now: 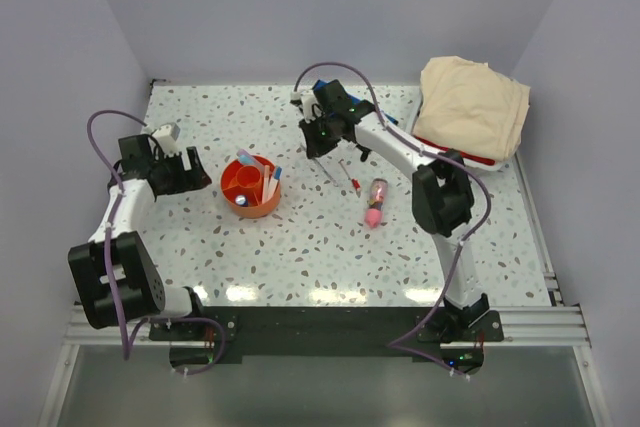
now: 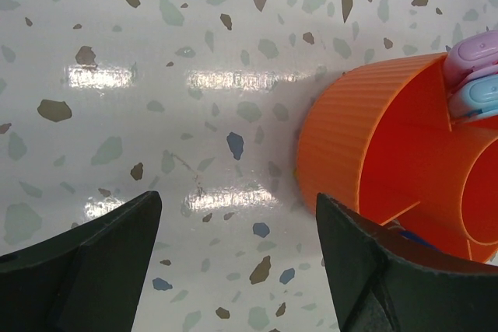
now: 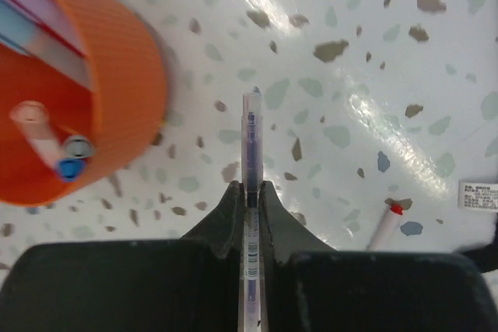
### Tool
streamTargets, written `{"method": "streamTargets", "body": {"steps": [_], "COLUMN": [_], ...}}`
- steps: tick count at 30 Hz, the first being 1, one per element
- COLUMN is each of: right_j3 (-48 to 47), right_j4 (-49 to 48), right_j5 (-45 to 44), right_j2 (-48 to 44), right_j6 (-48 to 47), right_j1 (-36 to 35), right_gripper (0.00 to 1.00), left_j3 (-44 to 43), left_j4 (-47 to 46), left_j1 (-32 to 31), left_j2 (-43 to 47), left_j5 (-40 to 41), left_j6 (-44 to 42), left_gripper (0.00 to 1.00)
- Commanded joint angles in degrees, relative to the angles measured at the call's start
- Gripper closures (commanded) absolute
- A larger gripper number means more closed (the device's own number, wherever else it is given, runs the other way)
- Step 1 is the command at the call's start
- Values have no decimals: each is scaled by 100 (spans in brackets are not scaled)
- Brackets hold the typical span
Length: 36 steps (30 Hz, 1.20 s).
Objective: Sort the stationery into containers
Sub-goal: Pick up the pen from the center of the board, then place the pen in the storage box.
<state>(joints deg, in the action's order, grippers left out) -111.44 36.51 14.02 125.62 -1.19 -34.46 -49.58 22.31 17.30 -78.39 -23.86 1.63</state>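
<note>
My right gripper (image 3: 250,192) is pinched tight on a thin clear-barrelled pen with blue ink (image 3: 251,138), which points out over the speckled table (image 3: 350,75). The round ribbed orange plastic tub (image 3: 101,99) stands near, to the left in my wrist view. I judge I should carry the pen above its rim, tip it downward, and let go only once it is inside a compartment. My left gripper (image 2: 233,223) hangs wide open and empty, just beside the tub. Only the top view shows the thick pink tube (image 1: 376,203) lying on the table; both it and my wrist view show the grip itself.
</note>
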Motion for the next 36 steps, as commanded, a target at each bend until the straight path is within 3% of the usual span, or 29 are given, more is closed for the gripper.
{"method": "streamTargets", "body": {"steps": [1, 9, 20, 26, 36], "right_j3": [393, 1598, 2206, 1872, 1459], "right_j4": [-1592, -5191, -8561, -9117, -9259], "right_j5": [1040, 1270, 970, 1050, 1085], "right_j2": [-1188, -2032, -1225, -558, 137], "right_j6": [934, 1876, 1789, 1692, 1674], "right_j1": [-17, -245, -1353, -1520, -1520], "right_gripper": [100, 100, 100, 100, 100], "left_j3": [54, -34, -657, -869, -781], "left_j4": [-288, -279, 414, 582, 591], "left_j1": [63, 63, 344, 441, 476], "left_j2": [87, -1, -466, -634, -625], "left_j5": [-154, -75, -32, 83, -5], "left_j6": [180, 128, -391, -532, -479], "left_gripper": [15, 15, 13, 13, 13]}}
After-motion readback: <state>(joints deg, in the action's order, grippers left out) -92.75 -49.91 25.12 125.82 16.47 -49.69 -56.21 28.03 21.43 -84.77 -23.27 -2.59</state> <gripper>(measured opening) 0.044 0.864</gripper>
